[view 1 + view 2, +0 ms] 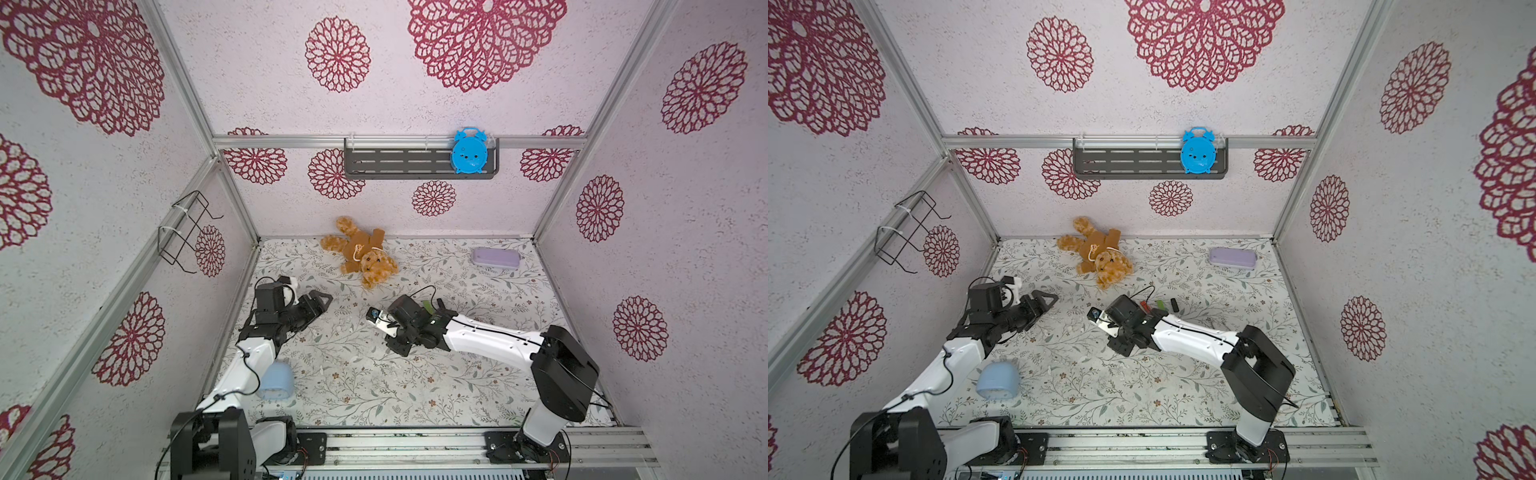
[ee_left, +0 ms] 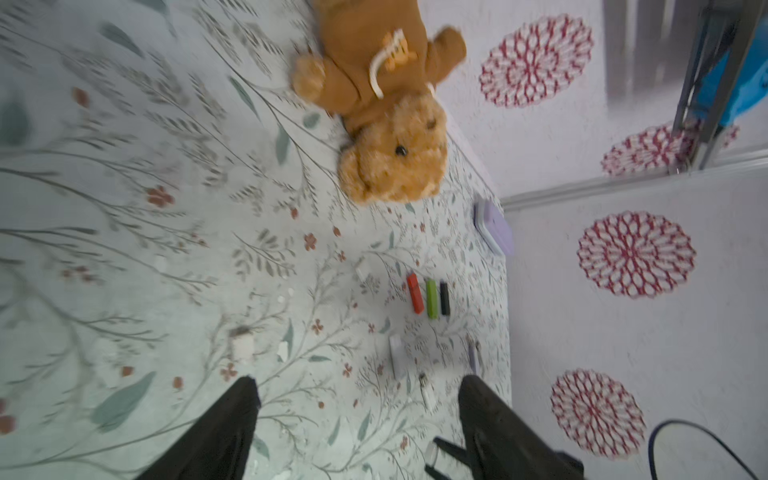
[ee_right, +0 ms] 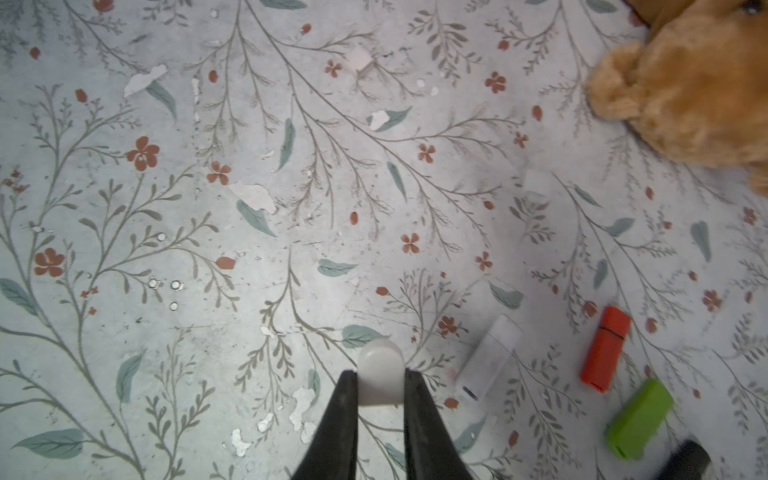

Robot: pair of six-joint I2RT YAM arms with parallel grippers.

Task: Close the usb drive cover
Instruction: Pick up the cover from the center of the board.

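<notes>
White plastic is clamped between my right jaws: a small rounded piece, probably the usb drive cover [image 3: 380, 376]. The white usb drive [image 3: 488, 359] lies flat on the floral table [image 3: 249, 257], near the teddy bear [image 3: 698, 83]. A red drive [image 3: 604, 349], green drive [image 3: 640, 417] and black drive [image 3: 685, 459] lie in a row, red nearest the teddy bear. My left jaws stand wide apart above the table.
</notes>
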